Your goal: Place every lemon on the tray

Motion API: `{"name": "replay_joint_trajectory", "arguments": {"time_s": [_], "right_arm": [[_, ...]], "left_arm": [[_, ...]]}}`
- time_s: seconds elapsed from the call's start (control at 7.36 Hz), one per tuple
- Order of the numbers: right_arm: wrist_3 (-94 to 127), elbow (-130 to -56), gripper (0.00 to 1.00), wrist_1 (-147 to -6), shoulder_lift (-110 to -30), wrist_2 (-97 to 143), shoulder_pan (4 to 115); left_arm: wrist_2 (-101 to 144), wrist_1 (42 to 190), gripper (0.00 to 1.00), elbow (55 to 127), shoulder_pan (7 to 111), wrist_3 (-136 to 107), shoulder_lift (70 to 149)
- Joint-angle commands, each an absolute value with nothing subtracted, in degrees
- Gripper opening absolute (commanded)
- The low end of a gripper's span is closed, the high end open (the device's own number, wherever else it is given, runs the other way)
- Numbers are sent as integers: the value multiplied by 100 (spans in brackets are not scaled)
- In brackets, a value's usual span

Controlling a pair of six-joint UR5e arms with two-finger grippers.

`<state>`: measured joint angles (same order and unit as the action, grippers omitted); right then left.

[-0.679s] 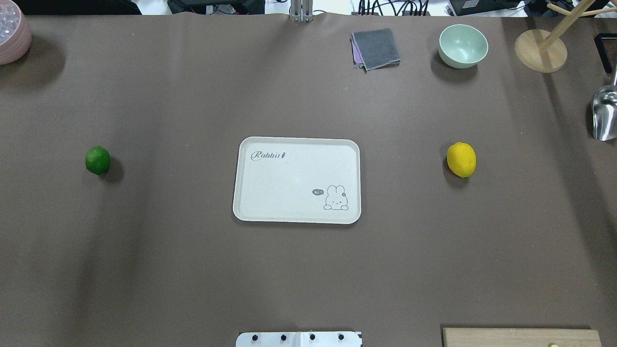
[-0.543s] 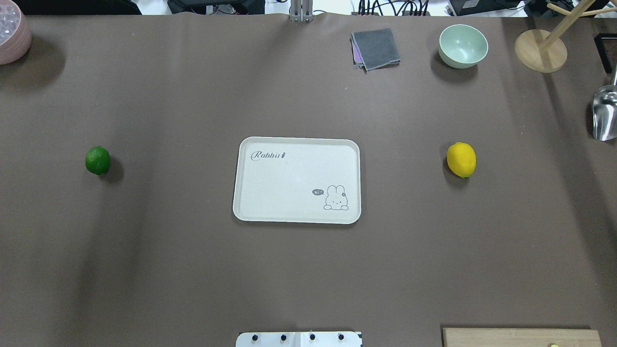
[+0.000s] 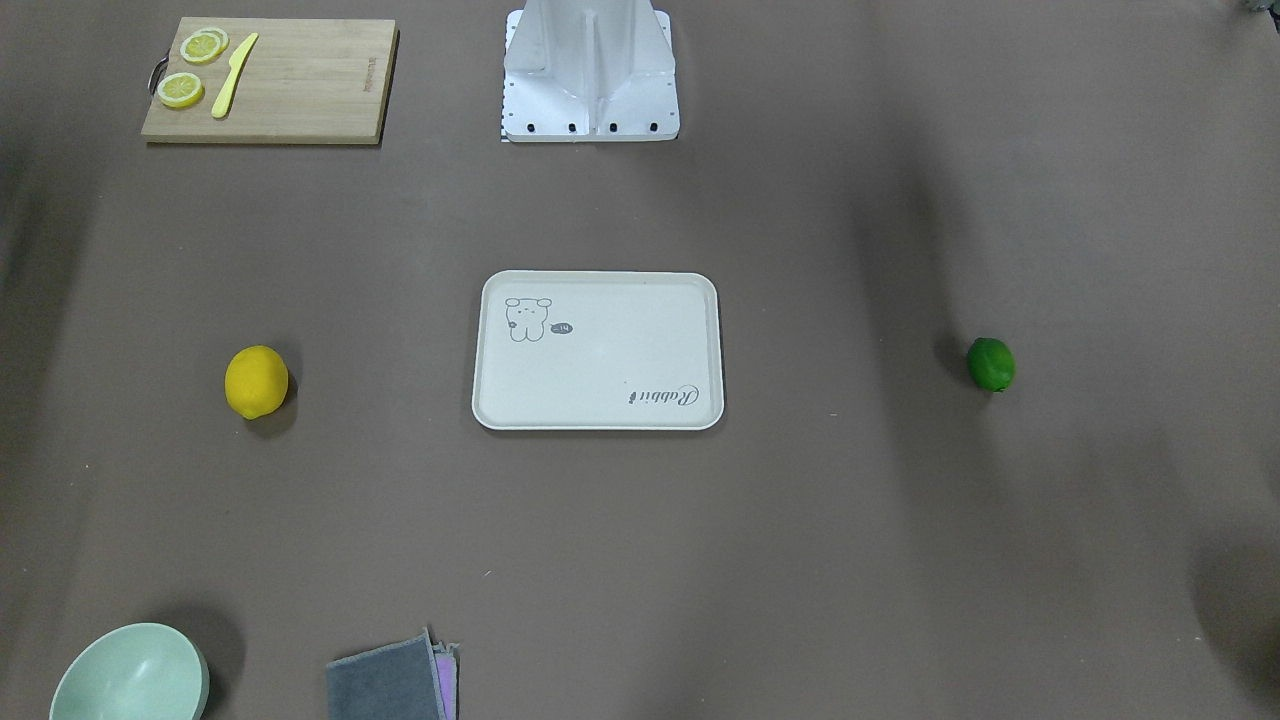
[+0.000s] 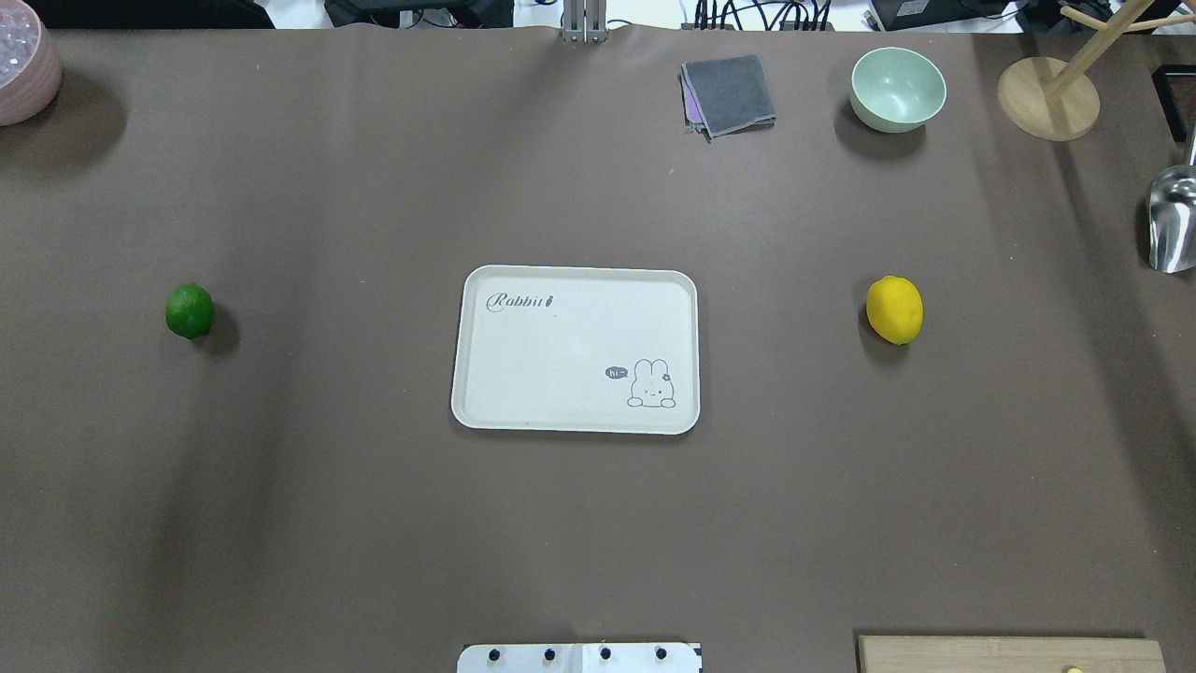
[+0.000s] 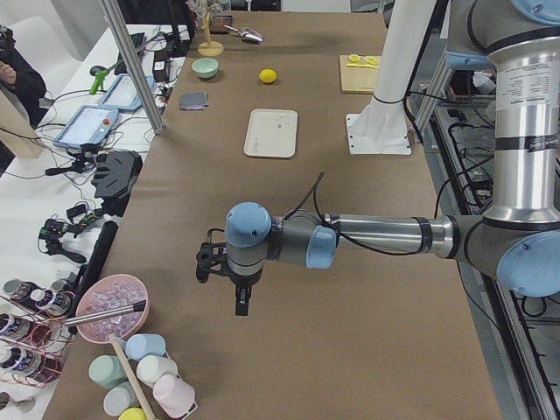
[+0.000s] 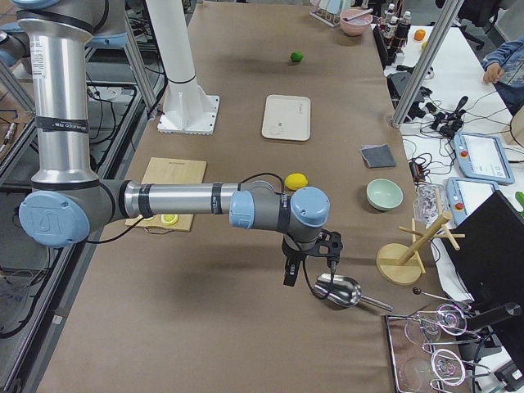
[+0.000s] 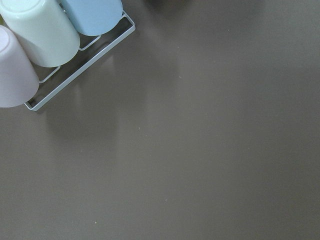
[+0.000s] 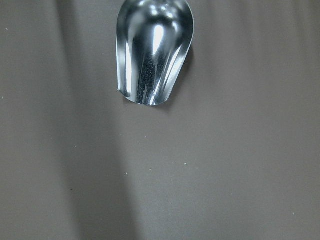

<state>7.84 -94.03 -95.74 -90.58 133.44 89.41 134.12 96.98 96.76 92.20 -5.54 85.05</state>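
The yellow lemon (image 4: 894, 310) lies on the brown table to the right of the tray (image 4: 561, 350); the green lemon (image 4: 190, 310) lies far to its left. The cream tray holds nothing. Both fruits also show in the front view, yellow lemon (image 3: 256, 381) and green lemon (image 3: 990, 364). My left gripper (image 5: 229, 293) shows only in the exterior left view, above the table's left end, far from the green lemon. My right gripper (image 6: 309, 274) shows only in the exterior right view, above the right end beside the metal scoop. I cannot tell whether either is open or shut.
A wooden cutting board (image 3: 300, 80) with lemon slices (image 3: 181, 89) and a yellow knife (image 3: 233, 73) lies near the robot base (image 3: 590, 70). At the far edge are a green bowl (image 4: 897, 89), a grey cloth (image 4: 729, 93), a wooden stand (image 4: 1046, 98), a metal scoop (image 4: 1173, 224) and a pink bowl (image 4: 23, 61).
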Motion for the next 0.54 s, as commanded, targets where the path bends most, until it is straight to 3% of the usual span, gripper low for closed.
{"name": "replay_joint_trajectory", "arguments": {"time_s": [0.0, 0.41], "right_arm": [[896, -9404, 98, -9623, -9018, 13394, 8904], [1361, -9439, 98, -9598, -8755, 13464, 8606]], "left_arm": [[13412, 9677, 98, 9659, 9211, -554, 8499], [13412, 9694, 98, 9501, 9211, -545, 8499]]}}
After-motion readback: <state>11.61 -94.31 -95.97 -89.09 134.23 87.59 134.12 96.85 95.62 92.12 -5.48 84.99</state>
